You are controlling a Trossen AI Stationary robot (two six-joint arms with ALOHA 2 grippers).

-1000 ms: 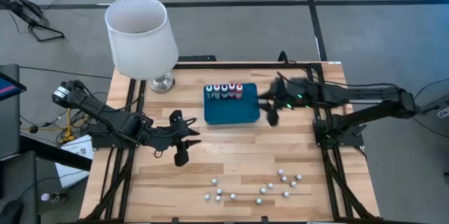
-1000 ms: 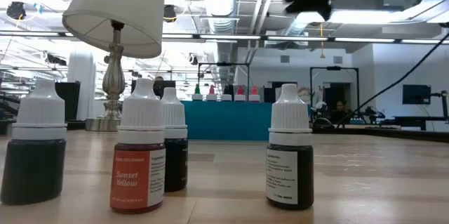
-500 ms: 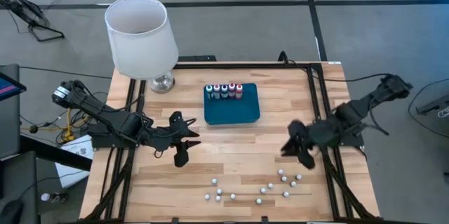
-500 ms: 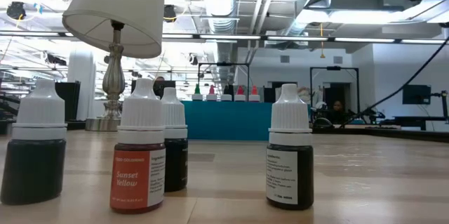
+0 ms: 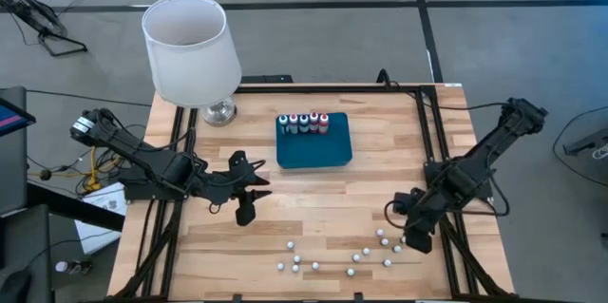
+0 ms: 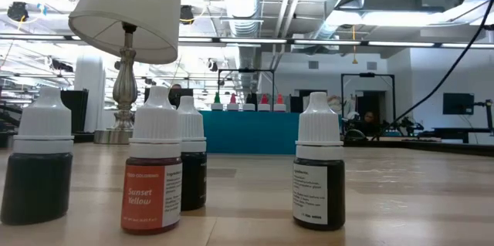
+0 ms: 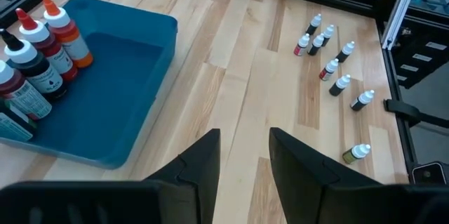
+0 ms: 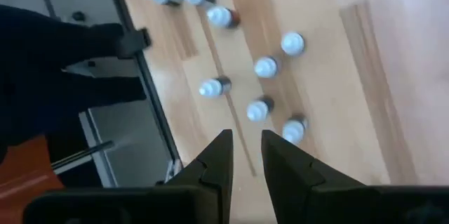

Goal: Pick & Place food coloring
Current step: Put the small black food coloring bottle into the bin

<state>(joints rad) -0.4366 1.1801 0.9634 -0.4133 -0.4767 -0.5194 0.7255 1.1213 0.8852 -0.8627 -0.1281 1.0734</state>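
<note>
In the high view a light wooden slatted table (image 5: 313,198) carries a flat dark teal rectangular tray (image 5: 314,146) at upper centre, with a row of five small bottles with coloured bodies and white caps (image 5: 303,123) standing along its far edge. A scatter of tiny white-capped food coloring bottles (image 5: 351,255) stands on the bare wood along the lower edge of the frame, well apart from the tray. A white drum-shaded lamp on a silver base (image 5: 190,51) stands at the upper left corner of the table. The left gripper (image 5: 245,210) hangs over the left centre of the table, away from every bottle; in its wrist view its two dark fingers (image 7: 203,164) stand parted with bare wood between them, holding nothing. The right gripper (image 5: 414,236) sits at the lower right of the high view, just beside the right end of the scattered bottles; its wrist view looks down on eight of them, and its fingers (image 8: 216,157) stand close together with a narrow gap, nothing between them. In the low view an orange bottle labelled "Sunset Yellow" (image 6: 153,173) stands in front among three dark ones.
</note>
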